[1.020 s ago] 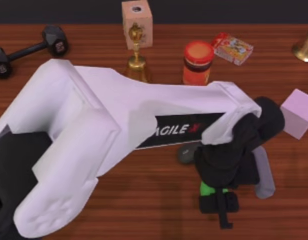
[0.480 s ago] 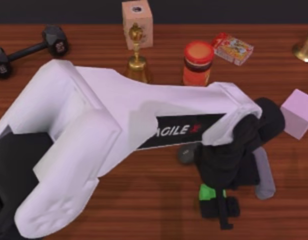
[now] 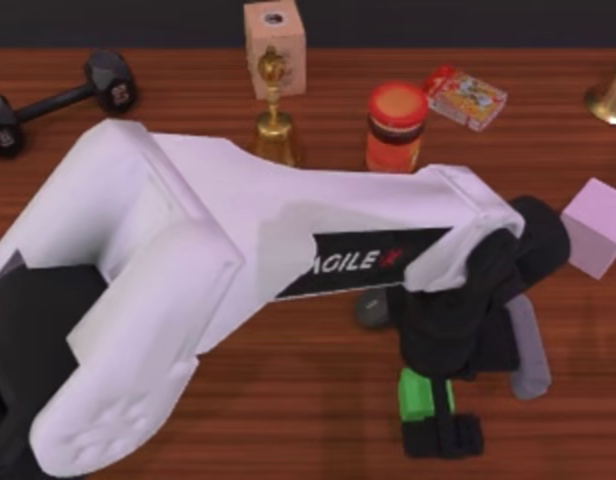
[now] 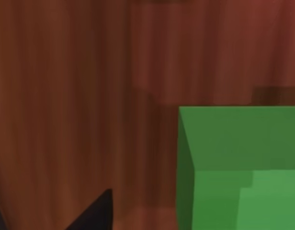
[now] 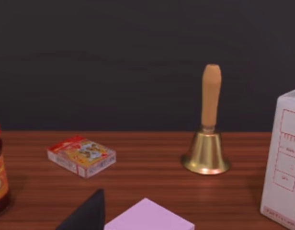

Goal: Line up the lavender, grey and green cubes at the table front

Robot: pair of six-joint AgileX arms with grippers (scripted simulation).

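since a second ago, one finger of the left arm's black two-finger gripper [image 3: 440, 418] has edged toward the table [image 3: 288, 400] front, uncovering more of the small bright green matte cube [image 3: 419, 392]. whether its fingers grip the cube, i cannot tell. that cube sits square to the table edge, front right of centre.

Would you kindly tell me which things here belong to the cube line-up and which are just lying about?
Job: green cube, grey cube, lavender cube, left gripper.

Lying about: dumbbell, holed block, two bells, jar, card box.
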